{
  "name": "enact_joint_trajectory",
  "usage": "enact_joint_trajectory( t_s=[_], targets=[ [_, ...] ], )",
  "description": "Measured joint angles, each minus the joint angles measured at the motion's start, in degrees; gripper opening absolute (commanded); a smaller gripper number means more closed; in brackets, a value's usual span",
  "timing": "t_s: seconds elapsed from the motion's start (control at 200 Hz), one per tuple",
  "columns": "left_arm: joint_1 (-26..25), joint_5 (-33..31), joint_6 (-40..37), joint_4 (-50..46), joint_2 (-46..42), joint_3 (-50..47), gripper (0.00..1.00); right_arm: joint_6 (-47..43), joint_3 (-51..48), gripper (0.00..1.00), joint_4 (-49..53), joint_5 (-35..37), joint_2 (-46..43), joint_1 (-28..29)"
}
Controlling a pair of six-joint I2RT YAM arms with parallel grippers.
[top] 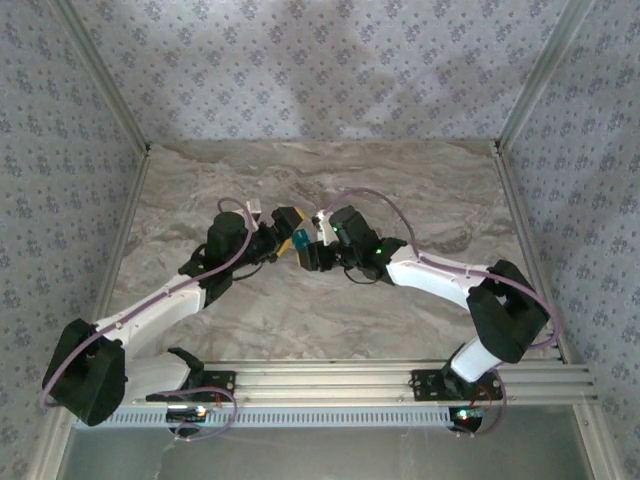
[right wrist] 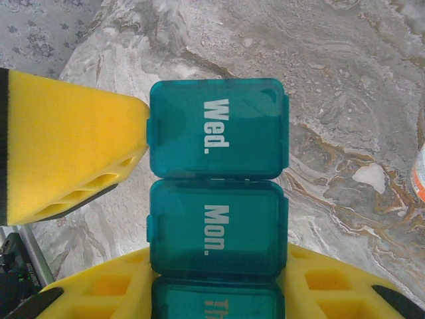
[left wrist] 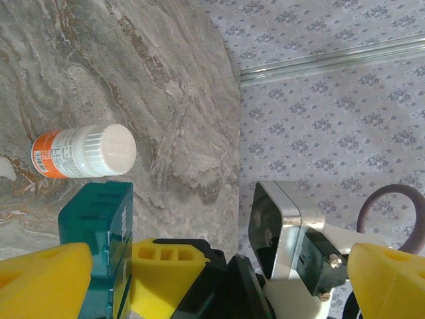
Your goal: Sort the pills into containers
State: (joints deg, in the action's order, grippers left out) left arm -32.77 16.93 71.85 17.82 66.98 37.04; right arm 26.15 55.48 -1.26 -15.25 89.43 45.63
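Holding the teal-blue three-compartment plastic pill strip (right wrist: pixel 218 199) over the tabletop's (top: pixel 330 175) middle, the right hand (right wrist: pixel 216 296) grips its end. The wide-open left hand (left wrist: pixel 216 272) should next pry the closed Wed lid (right wrist: pixel 216 129).

From above I get the containers (top: pixel 299 241) only as a teal speck near the centre, too small for me to tell lids or compartments apart. On my right wrist view the third compartment runs off the 6 o'clock edge, its lettering cut down to a dim "Th", and the white bottle (right wrist: pixel 420 171) is a sliver clipped at 3 o'clock. On the left wrist view the containers are cut off at 7 o'clock, their side lettering too foreshortened to read, and the bottle's label print is too small for me
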Motion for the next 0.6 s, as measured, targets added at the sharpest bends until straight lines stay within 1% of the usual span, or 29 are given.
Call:
enact_joint_trajectory(
  t_s=[0.6],
  targets=[
    [-1.6,-1.27,-0.22,-0.13,1.07,2.08,0.98,0.44,-0.31,0.28,-1.38,0.85,0.98,0.44]
  ],
)
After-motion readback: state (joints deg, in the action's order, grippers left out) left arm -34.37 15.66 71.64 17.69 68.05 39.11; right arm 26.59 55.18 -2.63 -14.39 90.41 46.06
